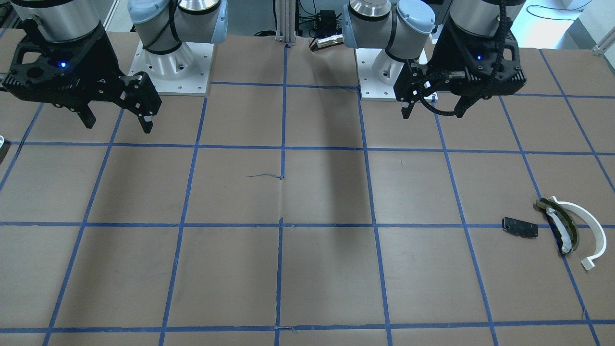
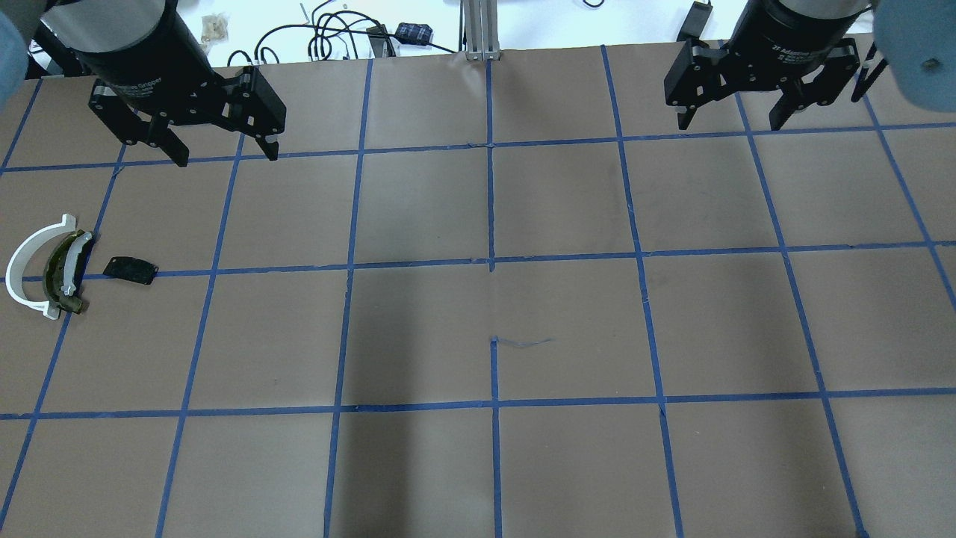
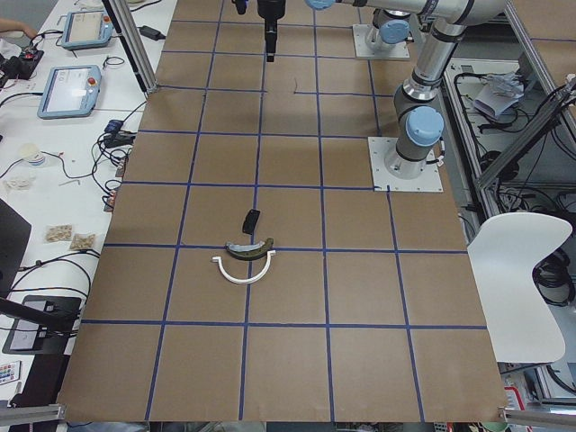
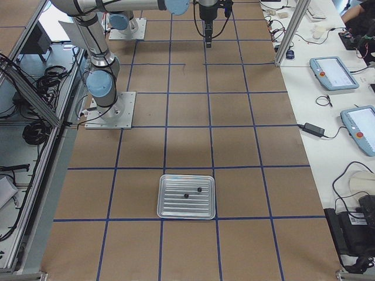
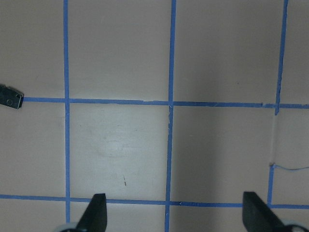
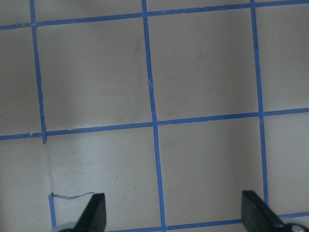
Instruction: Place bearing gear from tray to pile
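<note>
Tray [image 4: 174, 204] holding two dark gears [image 4: 199, 189] is lying near the right edge of the worktop [image 4: 246, 146], pile [image 2: 56, 273] near its left. Left gripper [image 2: 225, 156] and right gripper [image 2: 732, 123] are hanging wide, empty; pickup is seemingly awaiting the right's reach.

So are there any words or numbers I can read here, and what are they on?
"2F Adaptive": white print on the right gripper, overhead view; the line below is blurred.
"Gripper": white print on the left gripper; words before it are unclear.
Handheld screens on the side desk: too small to read.
</note>
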`<action>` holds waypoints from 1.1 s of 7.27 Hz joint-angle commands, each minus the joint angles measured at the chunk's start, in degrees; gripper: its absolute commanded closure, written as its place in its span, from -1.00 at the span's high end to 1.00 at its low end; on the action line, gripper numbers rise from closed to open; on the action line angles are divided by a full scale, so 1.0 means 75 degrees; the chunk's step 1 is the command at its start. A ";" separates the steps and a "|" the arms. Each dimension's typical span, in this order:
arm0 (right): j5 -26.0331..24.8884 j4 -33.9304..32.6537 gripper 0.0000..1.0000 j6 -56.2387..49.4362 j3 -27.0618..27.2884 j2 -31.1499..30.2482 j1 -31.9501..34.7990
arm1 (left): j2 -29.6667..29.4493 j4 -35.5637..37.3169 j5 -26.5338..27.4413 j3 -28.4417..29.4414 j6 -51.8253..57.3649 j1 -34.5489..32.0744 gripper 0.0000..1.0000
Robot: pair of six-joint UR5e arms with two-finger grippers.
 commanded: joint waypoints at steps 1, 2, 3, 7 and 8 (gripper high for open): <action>0.0012 0.0044 1.00 -0.0046 0.0011 -0.0017 0.0000 | -0.0055 -0.0252 -0.0011 0.0054 -0.0013 0.0034 1.00; 0.0023 0.0091 1.00 -0.0082 0.0000 -0.0017 0.0000 | -0.0079 -0.0346 -0.0022 0.0112 -0.0013 0.0057 1.00; 0.0035 0.0091 1.00 -0.0140 -0.0012 -0.0029 0.0000 | -0.0102 -0.0591 -0.0046 0.0216 -0.0013 0.0104 1.00; -0.1282 -0.0177 1.00 -0.0663 -0.0001 -0.0076 -0.0094 | -0.0173 -0.0734 -0.0281 0.0312 -0.0001 0.0093 1.00; -0.1347 -0.0224 1.00 -0.1236 0.0000 -0.0053 -0.0163 | -0.0196 -0.0722 -0.0257 0.0288 -0.0001 0.0058 1.00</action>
